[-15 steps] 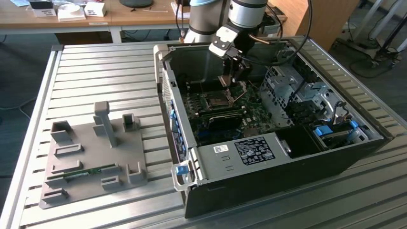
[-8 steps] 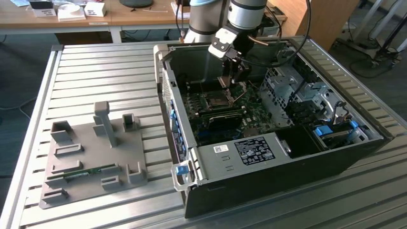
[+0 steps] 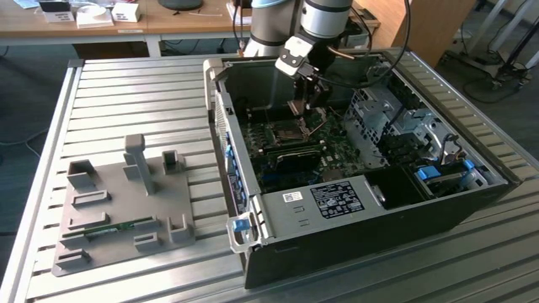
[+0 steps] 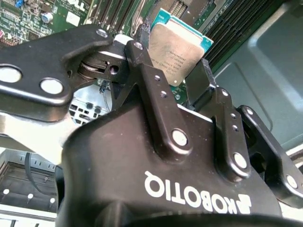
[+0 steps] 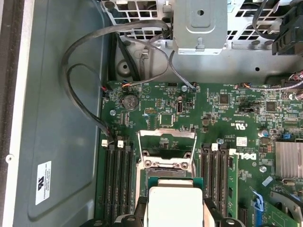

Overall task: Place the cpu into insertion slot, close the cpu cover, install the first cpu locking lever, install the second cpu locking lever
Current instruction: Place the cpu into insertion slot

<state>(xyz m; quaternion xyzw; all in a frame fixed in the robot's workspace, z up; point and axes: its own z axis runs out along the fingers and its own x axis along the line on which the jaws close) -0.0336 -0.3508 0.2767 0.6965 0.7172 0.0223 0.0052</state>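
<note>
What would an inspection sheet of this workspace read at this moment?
Surface: ribbed metal table, carrying an open computer case.
Job's things: cpu held above the board, not yet seated; insertion slot on the green board; cpu cover raised open.
Clutter: grey fixture plate on the exterior view's left, with a green memory stick in it.
Grippers: gripper shut on the cpu, inside the case.
Cables: grey cables looping over the case floor beside the board.
Surroundings: wooden desk behind the table, with white boxes on it.
</note>
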